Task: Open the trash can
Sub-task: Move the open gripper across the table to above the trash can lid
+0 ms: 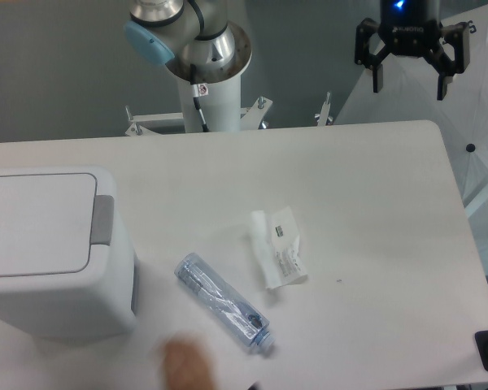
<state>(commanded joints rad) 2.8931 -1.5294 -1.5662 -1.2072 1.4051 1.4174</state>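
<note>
The trash can [53, 252] stands at the left edge of the white table [374, 244], partly cut by the border of the view. It is a large white box with rounded corners, and its flat lid [34, 223] lies closed on top, with the grey push tab [102, 220] at the right side of the lid. The gripper [408, 81] is far from it, at the top right of the view, above the far edge of the table. Its two black fingers [377, 75] are spread wide apart and nothing is between them; a small blue light shines on its body. The base of the arm [210, 73] rises behind the far edge of the table, near the middle. On the table, to the right of the trash can, a clear plastic bottle [224, 303] lies on its side, diagonal, with the cap toward the lower right. Just beside it, further right, lies a crumpled white paper wrapper [276, 248] with some printed text. At the bottom edge there is a blurred skin-coloured shape [187, 367], which cannot be identified clearly.
</note>
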